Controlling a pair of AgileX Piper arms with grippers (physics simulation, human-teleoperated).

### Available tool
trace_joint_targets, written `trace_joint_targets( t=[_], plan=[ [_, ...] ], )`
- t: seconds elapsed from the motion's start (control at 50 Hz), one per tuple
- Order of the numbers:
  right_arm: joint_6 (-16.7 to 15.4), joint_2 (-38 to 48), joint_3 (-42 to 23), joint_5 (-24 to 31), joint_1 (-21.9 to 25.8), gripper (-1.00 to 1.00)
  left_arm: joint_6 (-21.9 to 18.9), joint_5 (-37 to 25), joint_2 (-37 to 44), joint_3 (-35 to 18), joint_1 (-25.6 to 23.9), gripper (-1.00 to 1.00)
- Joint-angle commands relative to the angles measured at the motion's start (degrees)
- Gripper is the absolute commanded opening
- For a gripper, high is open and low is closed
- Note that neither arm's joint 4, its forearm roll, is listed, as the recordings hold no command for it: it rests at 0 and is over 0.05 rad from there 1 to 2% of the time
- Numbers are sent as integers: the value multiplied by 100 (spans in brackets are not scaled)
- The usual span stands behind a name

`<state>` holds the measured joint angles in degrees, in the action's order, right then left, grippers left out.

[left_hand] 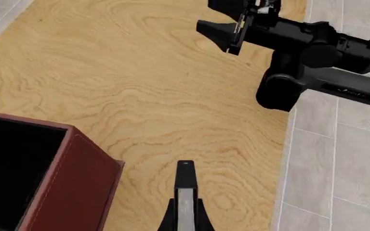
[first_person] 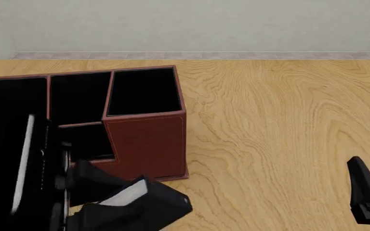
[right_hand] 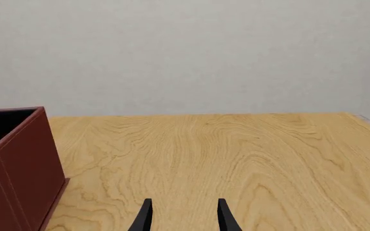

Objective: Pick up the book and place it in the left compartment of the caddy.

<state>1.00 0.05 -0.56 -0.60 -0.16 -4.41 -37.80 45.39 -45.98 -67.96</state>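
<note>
My left gripper [first_person: 51,168] is shut on the book [first_person: 24,159], a thin black book with a white strip of page edges. It holds the book upright on edge over the table in front of the caddy, outside the left compartment [first_person: 11,103]. In the left wrist view the book [left_hand: 185,180] shows edge-on between my fingers [left_hand: 167,220], with a caddy corner [left_hand: 69,187] beside it. My right gripper [right_hand: 185,216] is open and empty, low over the table to the right of the caddy; it also shows in the front view [first_person: 367,192].
The caddy's tall square bay [first_person: 143,91] and two small middle bays [first_person: 79,101] lie right of the left compartment. The right arm [left_hand: 313,48] reaches across the table's far side in the left wrist view. Grey tiled floor [left_hand: 339,159] lies past the table edge.
</note>
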Motion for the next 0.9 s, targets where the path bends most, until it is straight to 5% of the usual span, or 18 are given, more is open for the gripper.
trace_joint_targets(
  t=[0.02,0.04,0.1,0.16,0.38,0.42,0.52,0.68,0.76,0.9],
  plan=[
    [2,0,-2,6,2,100,137,246,-522,-697,243,-100],
    [3,0,9,-4,3,100,-191,382,-635,-677,366,-100],
    [12,1,-9,14,-1,100,-231,475,-754,-772,539,-100],
    [10,0,-17,23,0,100,-684,827,-1094,-778,828,-100],
    [3,0,-15,28,8,100,-692,1109,-1527,-1092,1204,-100],
    [1,0,-7,24,15,100,-778,1128,-1483,-1122,1676,-100],
    [9,0,-7,28,11,100,-482,1099,-1503,-1302,2314,-100],
    [40,0,-22,41,4,100,-577,1062,-1718,-1353,3310,-100],
    [42,0,-9,29,16,100,-7,689,-1627,-1516,4118,-100],
    [56,0,-16,39,27,100,151,296,-1315,-1731,4886,-100]
  ],
)
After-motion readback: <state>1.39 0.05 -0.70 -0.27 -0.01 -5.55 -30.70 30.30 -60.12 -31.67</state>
